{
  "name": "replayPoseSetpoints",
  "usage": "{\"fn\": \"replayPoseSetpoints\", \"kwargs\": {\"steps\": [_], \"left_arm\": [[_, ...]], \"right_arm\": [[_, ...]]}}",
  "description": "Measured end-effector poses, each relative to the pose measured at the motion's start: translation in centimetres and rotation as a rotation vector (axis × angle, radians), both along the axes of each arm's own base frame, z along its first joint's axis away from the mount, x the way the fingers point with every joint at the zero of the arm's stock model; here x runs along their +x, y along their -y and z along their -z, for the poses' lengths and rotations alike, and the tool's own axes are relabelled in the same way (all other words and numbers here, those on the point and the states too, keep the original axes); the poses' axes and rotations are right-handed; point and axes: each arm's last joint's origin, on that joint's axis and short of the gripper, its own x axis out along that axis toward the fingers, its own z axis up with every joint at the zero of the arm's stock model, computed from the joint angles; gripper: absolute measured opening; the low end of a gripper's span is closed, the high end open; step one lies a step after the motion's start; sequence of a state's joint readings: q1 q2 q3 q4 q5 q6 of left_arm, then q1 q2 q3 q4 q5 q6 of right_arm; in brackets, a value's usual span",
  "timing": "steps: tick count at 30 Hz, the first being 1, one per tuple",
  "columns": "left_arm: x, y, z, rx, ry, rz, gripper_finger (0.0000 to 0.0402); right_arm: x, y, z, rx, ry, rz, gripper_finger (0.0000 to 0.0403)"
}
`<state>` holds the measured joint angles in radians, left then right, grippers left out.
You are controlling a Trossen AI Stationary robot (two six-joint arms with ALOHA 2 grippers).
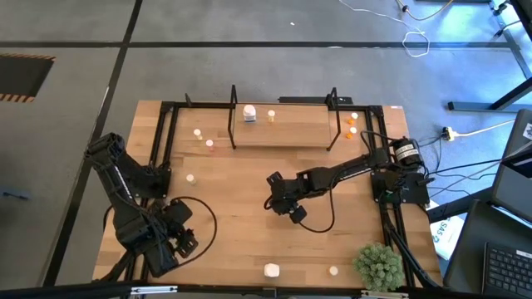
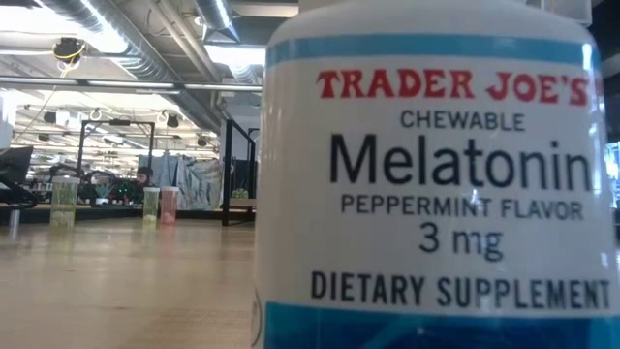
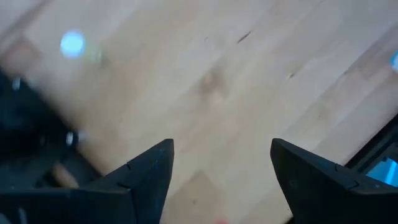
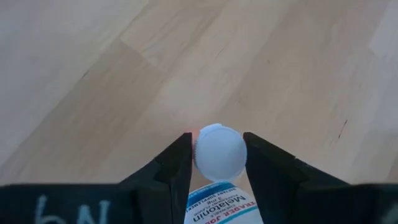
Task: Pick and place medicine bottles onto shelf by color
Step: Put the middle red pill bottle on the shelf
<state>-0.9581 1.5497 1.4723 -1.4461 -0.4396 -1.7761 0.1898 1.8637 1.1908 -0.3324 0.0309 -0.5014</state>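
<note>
Pale wooden tabletop (image 1: 249,224), right gripper (image 4: 217,163) at centre, jaws closed against small white-capped bottle (image 4: 219,152), low view reads "TRADER JOE'S CHEWABLE Melatonin 3 mg" on white bottle (image 2: 436,184) right of frame, black-framed shelf (image 1: 283,129) top centre holding small bottles, left gripper (image 3: 217,171) lower left, wide open, empty.

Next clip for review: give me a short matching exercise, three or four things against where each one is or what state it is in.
Things:
1. left end effector
2. right end effector
3. green plant
4. shelf

Places or states:
A. at the table's far edge, with a white bottle and a small white-capped bottle on it
B. fingers on either side of a small white-capped bottle
C. open over bare wood, holding nothing
D. at the table's near right corner

Pairs: 1-C, 2-B, 3-D, 4-A
</note>
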Motion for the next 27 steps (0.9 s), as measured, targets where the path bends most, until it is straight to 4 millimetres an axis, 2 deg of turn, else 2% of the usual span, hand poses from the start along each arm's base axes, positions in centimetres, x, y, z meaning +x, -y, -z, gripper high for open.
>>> {"fn": "replayPoseSetpoints", "kwargs": {"steps": [4,15,22,27], "left_arm": [[0.2,0.0,-0.1,0.055,0.047,0.066,0.0263],[0.3,0.1,-0.1,0.056,0.056,0.071,0.0263],[0.3,0.1,-0.1,0.056,0.055,0.071,0.0263],[0.3,0.1,-0.1,0.056,0.056,0.071,0.0263]], "right_arm": [[0.0,0.0,0.0,0.006,-0.001,-0.004,0.013],[0.1,0.0,-0.1,0.03,-0.004,0.034,0.0127],[0.7,-0.2,-1.4,0.055,0.009,0.067,0.0127],[1.0,-0.2,-3.0,0.1,-0.043,0.098,0.0126]]}}
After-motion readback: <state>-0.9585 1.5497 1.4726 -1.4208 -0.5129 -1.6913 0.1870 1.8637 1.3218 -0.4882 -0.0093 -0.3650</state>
